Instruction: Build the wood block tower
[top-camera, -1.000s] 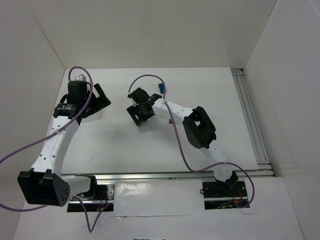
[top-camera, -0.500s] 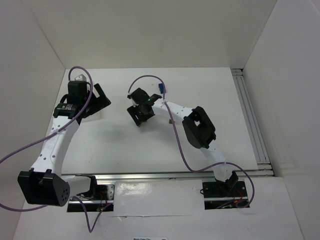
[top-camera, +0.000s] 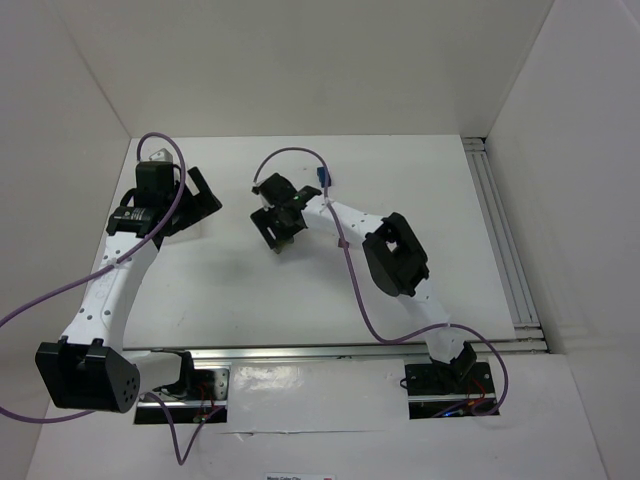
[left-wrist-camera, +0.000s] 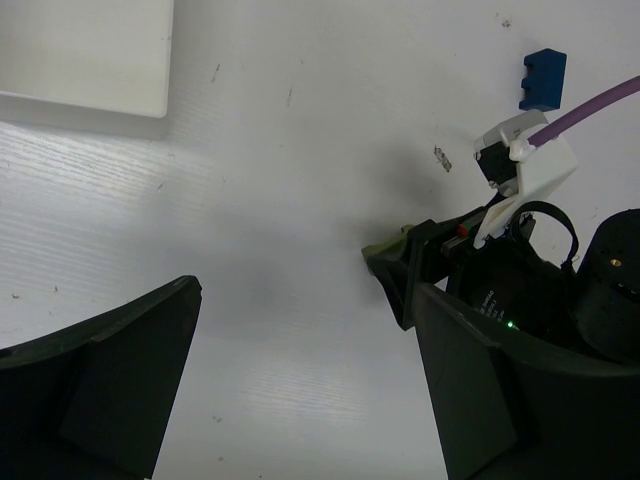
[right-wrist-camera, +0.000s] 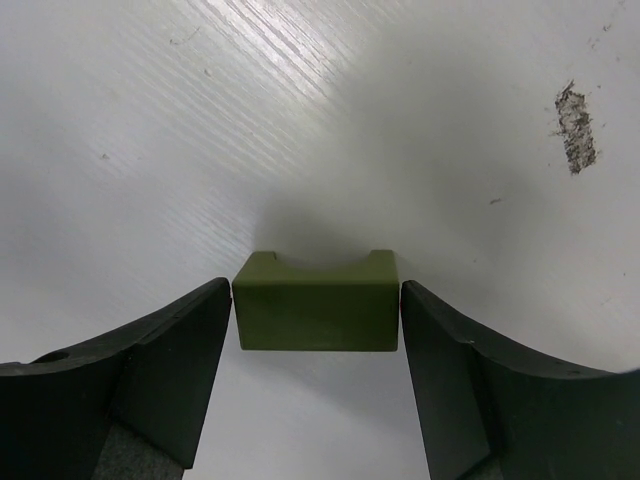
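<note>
An olive green block (right-wrist-camera: 316, 312) with a notched far edge sits between my right gripper's fingers, and both pads press on its ends. My right gripper (right-wrist-camera: 316, 335) is shut on it just above the white table, near the table's middle (top-camera: 275, 222). The block's tip also shows in the left wrist view (left-wrist-camera: 384, 252). A blue block (left-wrist-camera: 543, 79) lies on the table just beyond the right gripper, and it also shows in the top view (top-camera: 321, 177). My left gripper (left-wrist-camera: 300, 390) is wide open and empty, at the left of the table (top-camera: 197, 198). A small reddish block shows by my right arm.
A white rectangular tray (left-wrist-camera: 85, 60) lies at the far left, beyond my left gripper. White walls enclose the table on three sides. A metal rail (top-camera: 505, 240) runs along the right edge. Purple cables loop above both arms.
My right gripper has shifted slightly toward the far left with the olive green block between its fingers. The left arm has not moved.
</note>
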